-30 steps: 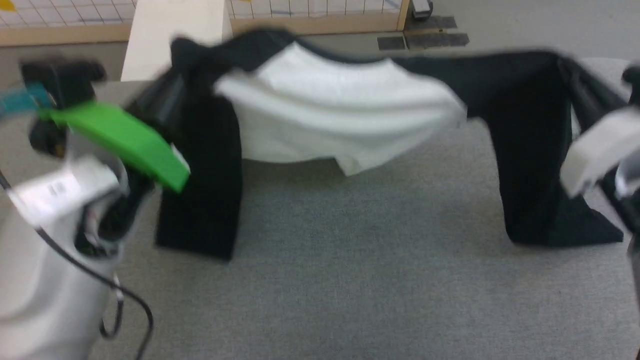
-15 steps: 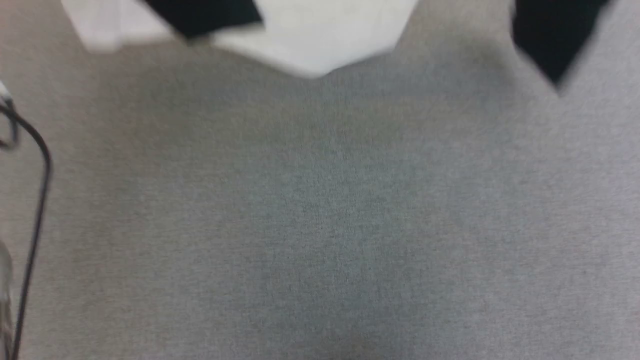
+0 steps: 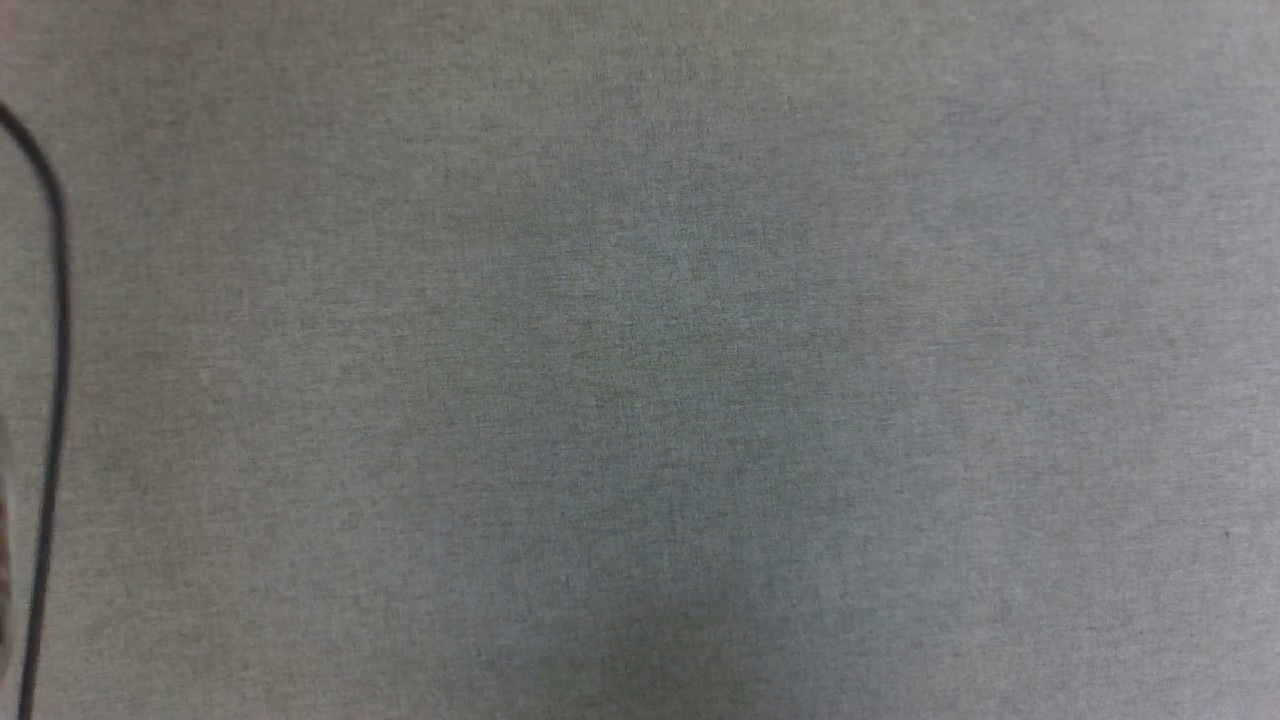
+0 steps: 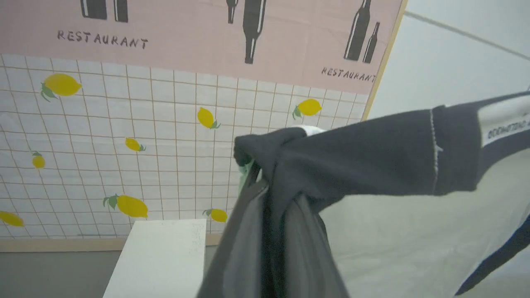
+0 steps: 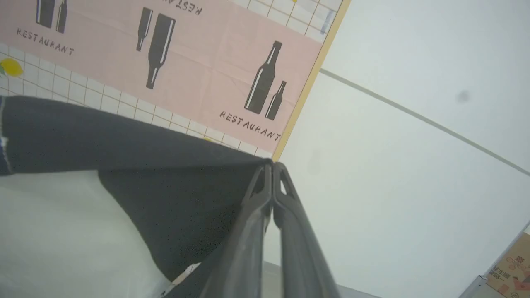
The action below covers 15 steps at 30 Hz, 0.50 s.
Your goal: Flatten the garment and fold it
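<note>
Left gripper point(image 4: 257, 180): jaws clamped on bunched black fabric of the garment point(image 4: 372, 153). Right gripper point(image 5: 273, 167): jaws pressed together on its black edge. Garment hung aloft, taut, before the tiled wall point(image 4: 124, 124).

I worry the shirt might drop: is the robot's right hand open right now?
No, the right hand is pressed shut, pinching the black edge of the T-shirt.

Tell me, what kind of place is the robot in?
Probably a test room, not a real restaurant: the "RESTAURANT" poster and lemon tiles are a printed backdrop ending at a wooden frame, with plain wall beyond.
</note>
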{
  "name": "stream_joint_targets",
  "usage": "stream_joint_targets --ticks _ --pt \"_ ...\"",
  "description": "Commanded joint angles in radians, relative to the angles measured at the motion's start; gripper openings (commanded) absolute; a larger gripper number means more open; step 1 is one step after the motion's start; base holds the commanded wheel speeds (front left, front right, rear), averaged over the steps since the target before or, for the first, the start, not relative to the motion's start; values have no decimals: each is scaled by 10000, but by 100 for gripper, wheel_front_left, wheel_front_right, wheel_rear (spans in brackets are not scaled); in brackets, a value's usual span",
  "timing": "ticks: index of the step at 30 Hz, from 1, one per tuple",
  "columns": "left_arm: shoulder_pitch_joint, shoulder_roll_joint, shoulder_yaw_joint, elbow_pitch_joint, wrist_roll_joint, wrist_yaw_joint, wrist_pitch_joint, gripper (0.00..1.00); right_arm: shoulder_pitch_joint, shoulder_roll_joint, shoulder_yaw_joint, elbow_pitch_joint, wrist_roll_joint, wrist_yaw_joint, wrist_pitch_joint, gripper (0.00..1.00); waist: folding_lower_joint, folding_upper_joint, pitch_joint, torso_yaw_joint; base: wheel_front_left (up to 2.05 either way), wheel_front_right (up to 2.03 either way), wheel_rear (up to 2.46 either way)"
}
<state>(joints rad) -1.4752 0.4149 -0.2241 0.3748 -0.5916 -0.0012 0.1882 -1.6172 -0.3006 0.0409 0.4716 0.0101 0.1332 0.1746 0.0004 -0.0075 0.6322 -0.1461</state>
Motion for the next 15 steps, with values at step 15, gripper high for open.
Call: stream_joint_targets --ticks 15 --pt "7376 1571 -1892 -1513 -1187 -1153 2438 0 7483 -1272 2213 -1096 3585 -25 1673 0 -4 72 -2654 580 0 0 0"
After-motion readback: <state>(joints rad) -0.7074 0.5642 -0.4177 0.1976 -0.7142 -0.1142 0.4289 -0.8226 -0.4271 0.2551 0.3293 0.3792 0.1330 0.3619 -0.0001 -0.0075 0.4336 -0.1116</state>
